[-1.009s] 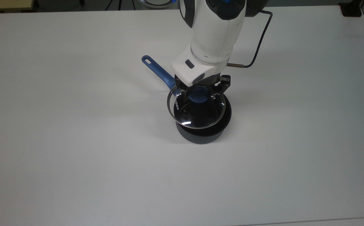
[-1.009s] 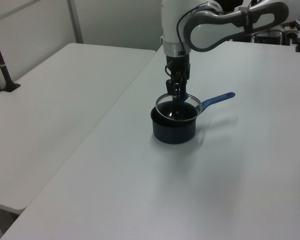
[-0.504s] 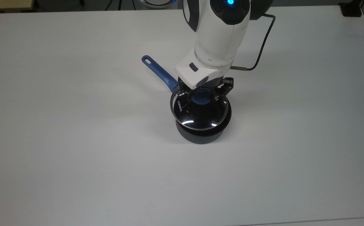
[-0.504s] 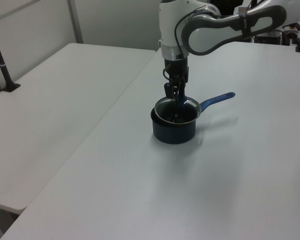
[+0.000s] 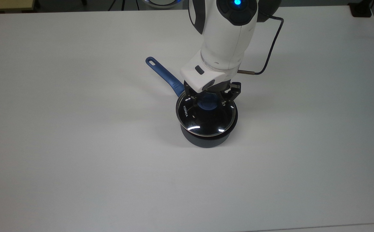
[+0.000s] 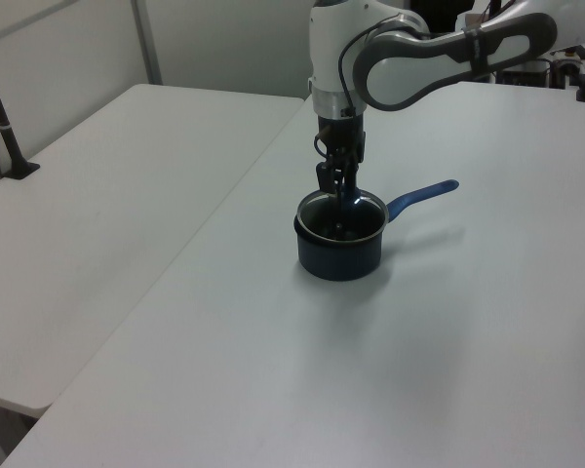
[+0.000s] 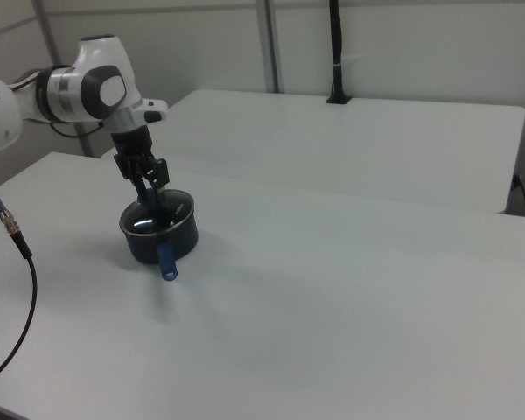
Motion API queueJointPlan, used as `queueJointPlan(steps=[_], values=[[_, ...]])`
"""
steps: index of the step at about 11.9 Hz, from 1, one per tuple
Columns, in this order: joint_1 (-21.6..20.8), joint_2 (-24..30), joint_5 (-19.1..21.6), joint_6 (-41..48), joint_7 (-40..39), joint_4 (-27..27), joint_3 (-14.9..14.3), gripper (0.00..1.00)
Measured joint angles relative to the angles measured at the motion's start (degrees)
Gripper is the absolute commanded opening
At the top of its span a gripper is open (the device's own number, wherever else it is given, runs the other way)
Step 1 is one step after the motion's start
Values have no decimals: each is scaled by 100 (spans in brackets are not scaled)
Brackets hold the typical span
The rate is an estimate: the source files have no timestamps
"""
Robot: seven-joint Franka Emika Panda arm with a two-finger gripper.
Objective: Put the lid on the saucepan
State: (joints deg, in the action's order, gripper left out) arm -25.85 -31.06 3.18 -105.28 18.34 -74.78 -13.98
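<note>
The glass lid (image 5: 205,115) now sits over the mouth of the saucepan (image 5: 206,138), near the middle of the white tabletop (image 5: 77,145), its steel rim lying off toward the upper left of the pan's rim in the top view, with the "KONKA" lettering at about 9 o'clock on the disc. The saucepan's blue handle (image 5: 162,74) runs out toward 10 o'clock in the top view and toward 2 o'clock in the left view. The gripper (image 5: 211,98) stands directly over the lid's blue centre knob (image 5: 208,102), and its fingers (image 5: 191,100) are set narrowly on either side of the knob, apparently holding it; whether they actually press on it I cannot tell for sure. In the left view the lid (image 6: 341,210) looks still slightly raised and off-centre over the pot (image 6: 339,252). By my judgement the placing is nearly finished: what remains is to centre the lid and lower it onto the pot, let go of the knob and lift the arm clear without dragging the lid askew.
</note>
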Motion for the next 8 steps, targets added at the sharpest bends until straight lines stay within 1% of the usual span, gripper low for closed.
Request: queueJointPlan(steps=[2,3,6,8], values=[[0,-31,0,-6,2,4,21,63],[0,-48,0,-6,5,5,43,65],[-1,-77,0,-27,173,26,66,65],[0,-79,0,-242,392,34,66,65]])
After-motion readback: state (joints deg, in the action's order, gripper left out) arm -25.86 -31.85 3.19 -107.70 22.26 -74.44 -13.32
